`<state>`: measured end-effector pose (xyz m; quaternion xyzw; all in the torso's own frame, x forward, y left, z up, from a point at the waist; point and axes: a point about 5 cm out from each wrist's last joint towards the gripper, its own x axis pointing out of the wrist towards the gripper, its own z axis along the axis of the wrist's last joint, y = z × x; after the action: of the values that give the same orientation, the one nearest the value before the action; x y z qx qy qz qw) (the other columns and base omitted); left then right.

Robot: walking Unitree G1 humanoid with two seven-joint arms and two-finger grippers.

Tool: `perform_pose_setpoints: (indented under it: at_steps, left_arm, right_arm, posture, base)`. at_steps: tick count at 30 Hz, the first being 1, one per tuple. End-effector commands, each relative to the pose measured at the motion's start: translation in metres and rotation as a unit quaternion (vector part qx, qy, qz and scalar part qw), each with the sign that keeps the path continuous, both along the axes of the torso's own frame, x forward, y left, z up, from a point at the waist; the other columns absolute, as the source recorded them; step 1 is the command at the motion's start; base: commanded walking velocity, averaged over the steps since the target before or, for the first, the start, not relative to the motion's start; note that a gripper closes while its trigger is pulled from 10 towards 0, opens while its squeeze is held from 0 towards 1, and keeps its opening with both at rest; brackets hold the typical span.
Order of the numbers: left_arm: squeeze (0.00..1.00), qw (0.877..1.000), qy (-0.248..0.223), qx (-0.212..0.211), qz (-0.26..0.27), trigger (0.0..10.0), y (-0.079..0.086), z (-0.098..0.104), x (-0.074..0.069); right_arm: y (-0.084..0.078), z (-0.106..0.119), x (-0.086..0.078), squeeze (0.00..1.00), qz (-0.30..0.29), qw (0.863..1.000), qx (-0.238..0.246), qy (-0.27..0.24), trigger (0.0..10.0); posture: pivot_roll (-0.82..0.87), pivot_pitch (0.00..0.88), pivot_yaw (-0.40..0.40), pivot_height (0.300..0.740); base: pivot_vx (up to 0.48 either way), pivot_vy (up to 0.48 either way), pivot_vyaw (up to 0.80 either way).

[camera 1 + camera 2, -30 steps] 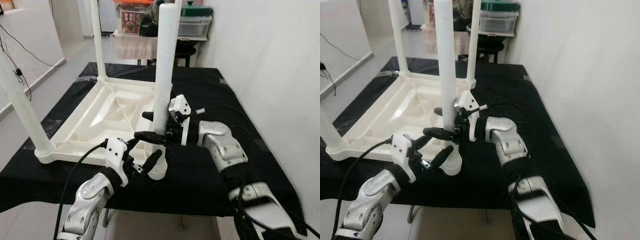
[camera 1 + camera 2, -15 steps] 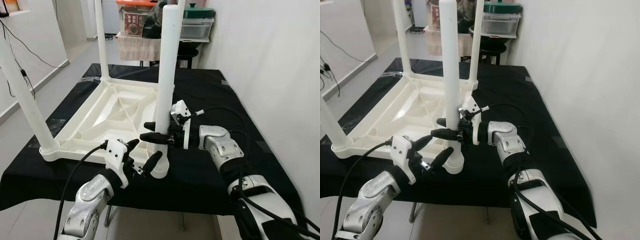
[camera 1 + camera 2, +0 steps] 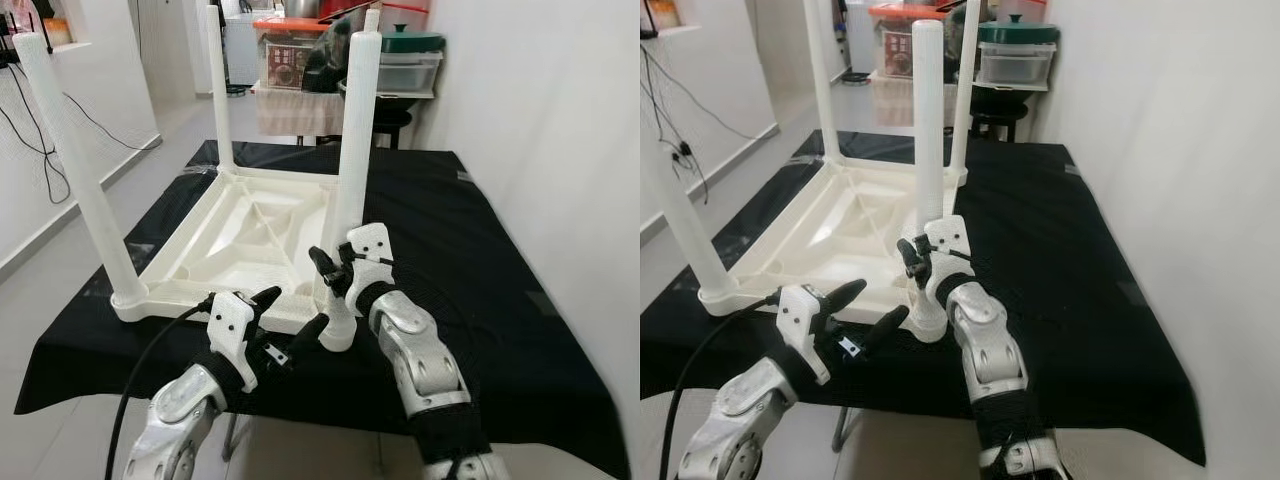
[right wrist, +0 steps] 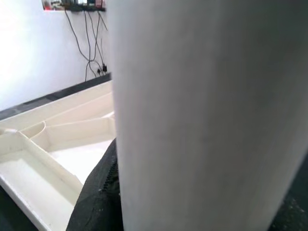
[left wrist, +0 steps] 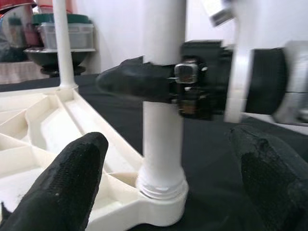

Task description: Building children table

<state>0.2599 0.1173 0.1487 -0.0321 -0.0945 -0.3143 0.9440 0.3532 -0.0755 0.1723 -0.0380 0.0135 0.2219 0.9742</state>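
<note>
The white children's table (image 3: 240, 235) lies upside down on a black cloth, its legs pointing up. The near right leg (image 3: 353, 150) stands in its corner socket (image 5: 161, 188). My right gripper (image 3: 335, 270) is shut on this leg a little above the socket; one black finger (image 5: 132, 79) crosses the leg's front, and the leg (image 4: 207, 115) sits close against the right wrist camera. My left gripper (image 3: 290, 318) is open, just in front of the leg's base, with its fingers (image 5: 72, 178) spread to either side of the socket and not touching it.
Three other legs stand upright, one near left (image 3: 75, 170) and one far left (image 3: 220, 90). The black-covered table (image 3: 500, 280) has bare cloth on the right, beside a white wall. Storage boxes (image 3: 295, 50) stand behind. Cables (image 3: 30, 120) hang at the left wall.
The camera has risen and shifted. My right arm has swung from the leg's right side round to its near side, keeping its hold. The left gripper stays open by the base.
</note>
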Motion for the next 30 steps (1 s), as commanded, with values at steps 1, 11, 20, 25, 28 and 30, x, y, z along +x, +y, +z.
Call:
perform_pose_setpoints:
  at_steps: [1, 11, 20, 25, 28, 30]
  left_arm:
    - [0.0, 1.0, 0.006, -0.006, 0.006, 10.0, 0.002, -0.002, -0.002]
    - [0.0, 1.0, 0.01, -0.016, 0.017, 10.0, 0.006, -0.002, -0.002]
    - [0.0, 1.0, 0.006, -0.015, 0.024, 10.0, 0.007, 0.0, -0.003]
    - [0.0, 1.0, 0.004, -0.014, 0.026, 10.0, 0.006, 0.0, -0.002]
    - [0.0, 1.0, 0.004, -0.014, 0.027, 10.0, 0.006, 0.001, -0.002]
    - [0.0, 1.0, 0.004, -0.015, 0.027, 10.0, 0.005, 0.001, -0.002]
  right_arm:
    - [-0.014, -0.019, 0.003, 0.0, -0.027, 0.998, -0.049, 0.039, 3.1]
    - [-0.01, 0.009, 0.019, 0.32, 0.085, 0.996, -0.004, 0.001, 10.0]
    - [-0.004, 0.012, 0.021, 0.0, 0.252, 0.967, -0.023, 0.001, 10.0]
    - [-0.01, 0.012, 0.024, 0.0, 0.318, 0.946, 0.009, 0.059, 10.0]
    - [-0.015, 0.011, 0.027, 0.0, 0.309, 0.948, 0.029, 0.068, 10.0]
    - [-0.017, 0.012, 0.028, 0.0, 0.314, 0.946, 0.039, 0.065, 0.0]
  posture:
    - [0.0, 0.0, -0.086, 0.74]
    - [0.0, 0.0, -0.078, 0.74]
    - [0.02, 0.0, -0.086, 0.74]
    - [0.02, 0.0, -0.094, 0.74]
    - [0.02, 0.0, -0.099, 0.74]
    - [0.03, 0.0, -0.101, 0.74]
  base:
    - [0.0, 0.0, 0.0]
    - [0.0, 0.0, 0.0]
    - [0.0, 0.0, 0.0]
    - [0.0, 0.0, 0.0]
    - [0.0, 0.0, 0.0]
    - [0.0, 0.0, 0.0]
